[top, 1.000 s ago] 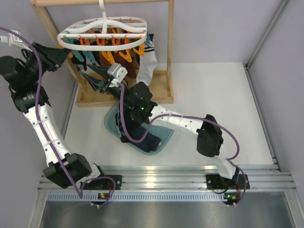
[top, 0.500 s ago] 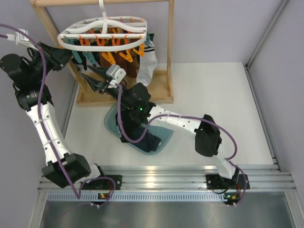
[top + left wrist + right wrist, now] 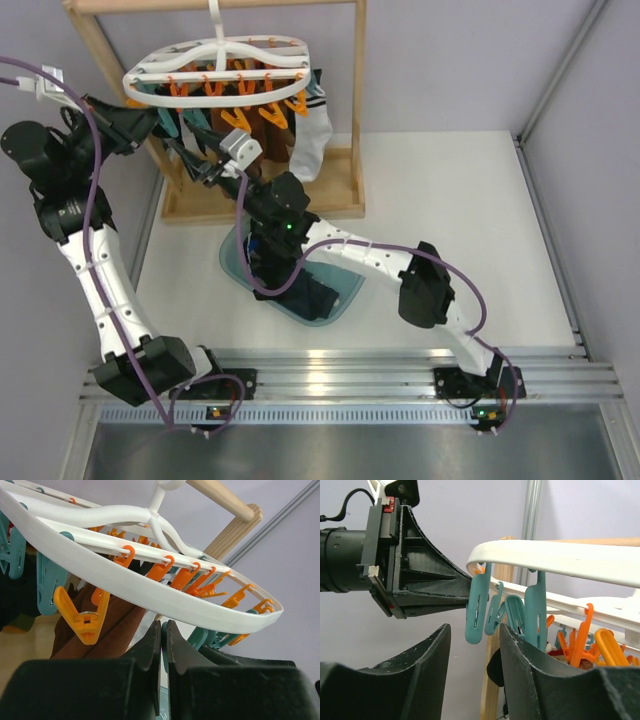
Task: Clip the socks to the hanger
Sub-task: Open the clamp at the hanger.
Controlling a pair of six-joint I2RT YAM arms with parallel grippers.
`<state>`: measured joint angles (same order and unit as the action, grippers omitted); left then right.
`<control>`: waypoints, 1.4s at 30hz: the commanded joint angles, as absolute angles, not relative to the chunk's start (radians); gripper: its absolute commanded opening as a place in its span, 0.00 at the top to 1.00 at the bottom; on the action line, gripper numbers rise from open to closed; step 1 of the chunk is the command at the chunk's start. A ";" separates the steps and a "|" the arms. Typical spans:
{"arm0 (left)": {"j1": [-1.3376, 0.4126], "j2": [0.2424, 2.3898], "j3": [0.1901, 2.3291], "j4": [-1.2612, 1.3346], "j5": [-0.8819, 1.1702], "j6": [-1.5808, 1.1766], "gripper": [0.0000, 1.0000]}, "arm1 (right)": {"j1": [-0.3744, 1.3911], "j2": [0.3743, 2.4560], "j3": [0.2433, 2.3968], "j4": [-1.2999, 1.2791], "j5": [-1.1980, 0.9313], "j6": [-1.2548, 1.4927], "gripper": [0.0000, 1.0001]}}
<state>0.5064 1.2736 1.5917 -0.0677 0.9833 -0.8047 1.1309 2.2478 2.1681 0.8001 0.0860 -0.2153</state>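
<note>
Under the wooden rack's point(image 3: 100, 60) top bar hangs the hanger point(image 3: 222, 45), with the left tool point(image 3: 467, 587) pressed together on a teal clip point(image 3: 476, 612) at its left end. The right tool point(image 3: 474, 630) sits spread just below that clip. Dark socks point(image 3: 312, 297) lie in a teal basin point(image 3: 232, 262) on the counter point(image 3: 450, 200).

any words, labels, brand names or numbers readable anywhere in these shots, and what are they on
No readable text in any view.
The small red tag on the left gripper is too small to read.
The hanger, its clips and the wooden rack show no print.
</note>
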 commanded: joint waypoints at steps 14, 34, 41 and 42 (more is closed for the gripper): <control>0.466 1.209 1.569 -0.074 1.032 -0.742 1.00 | 1.117 2.255 2.240 0.802 0.052 -0.178 0.57; 0.463 1.158 1.595 -0.204 1.040 -0.690 0.27 | 1.101 2.258 2.272 0.759 0.084 -0.172 1.00; 0.489 1.128 1.582 -0.140 1.086 -0.745 0.28 | 1.097 2.246 2.269 0.753 0.075 -0.153 1.00; 0.488 1.126 1.568 -0.114 1.088 -0.761 0.28 | 1.098 2.243 2.267 0.752 0.069 -0.150 1.00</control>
